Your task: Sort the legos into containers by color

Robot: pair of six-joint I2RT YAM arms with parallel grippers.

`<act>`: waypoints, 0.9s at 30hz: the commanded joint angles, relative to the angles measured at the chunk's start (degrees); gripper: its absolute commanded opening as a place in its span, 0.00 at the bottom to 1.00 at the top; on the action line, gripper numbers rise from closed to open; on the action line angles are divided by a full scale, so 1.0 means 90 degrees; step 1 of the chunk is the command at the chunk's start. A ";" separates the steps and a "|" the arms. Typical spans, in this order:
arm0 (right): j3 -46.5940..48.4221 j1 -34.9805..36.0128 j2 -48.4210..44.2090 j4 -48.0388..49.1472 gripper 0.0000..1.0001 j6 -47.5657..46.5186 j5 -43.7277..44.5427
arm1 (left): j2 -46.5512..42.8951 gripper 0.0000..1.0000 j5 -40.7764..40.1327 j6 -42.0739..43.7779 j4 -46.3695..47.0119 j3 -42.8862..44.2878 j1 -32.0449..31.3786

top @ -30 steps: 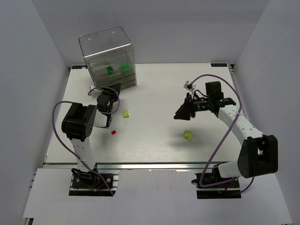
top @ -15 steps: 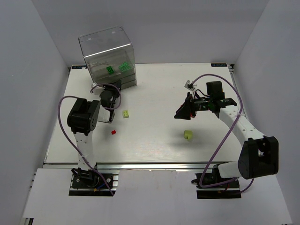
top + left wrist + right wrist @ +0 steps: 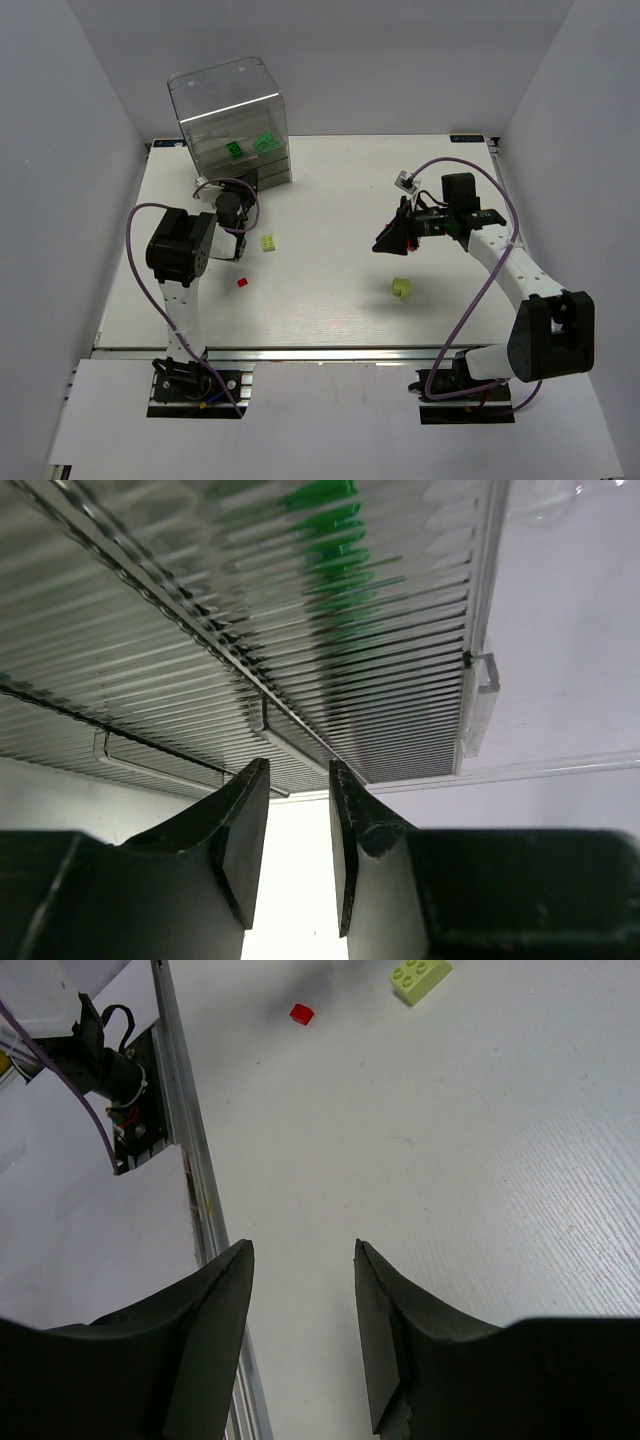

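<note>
The clear plastic cabinet (image 3: 230,120) stands at the back left, with two green bricks (image 3: 233,148) (image 3: 265,142) inside. In the left wrist view its ribbed drawers (image 3: 330,650) fill the upper left of the frame, with a green blur behind them. My left gripper (image 3: 242,188) (image 3: 298,768) is open by a narrow gap, empty, right at the cabinet's lower drawer fronts. A yellow-green brick (image 3: 268,242) (image 3: 420,977), a tiny red brick (image 3: 242,283) (image 3: 301,1013) and another yellow-green brick (image 3: 402,288) lie on the table. My right gripper (image 3: 385,243) (image 3: 300,1248) is open and empty above the table's middle right.
The white table (image 3: 340,200) has walls on three sides. An aluminium rail (image 3: 185,1110) runs along the near edge, by the left arm's base and cables (image 3: 100,1060). A purple cable (image 3: 470,300) loops beside the right arm.
My left gripper has moved toward the cabinet's drawer fronts, most of it in the first half second. The right arm and the bricks have not moved.
</note>
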 commanded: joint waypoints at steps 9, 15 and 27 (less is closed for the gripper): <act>-0.0024 -0.0024 -0.0041 0.0059 0.50 -0.0124 -0.0203 | -0.0071 0.41 -0.0114 -0.0053 0.0231 0.0112 -0.0018; -0.0043 -0.0043 -0.0021 0.0050 0.49 -0.0144 -0.0212 | 0.0065 0.35 -0.0124 -0.0093 0.0270 0.0239 -0.0018; -0.0033 -0.0043 -0.0060 0.0020 0.48 -0.0193 -0.0232 | 0.0182 0.26 -0.0134 -0.0200 0.0377 0.0249 0.0041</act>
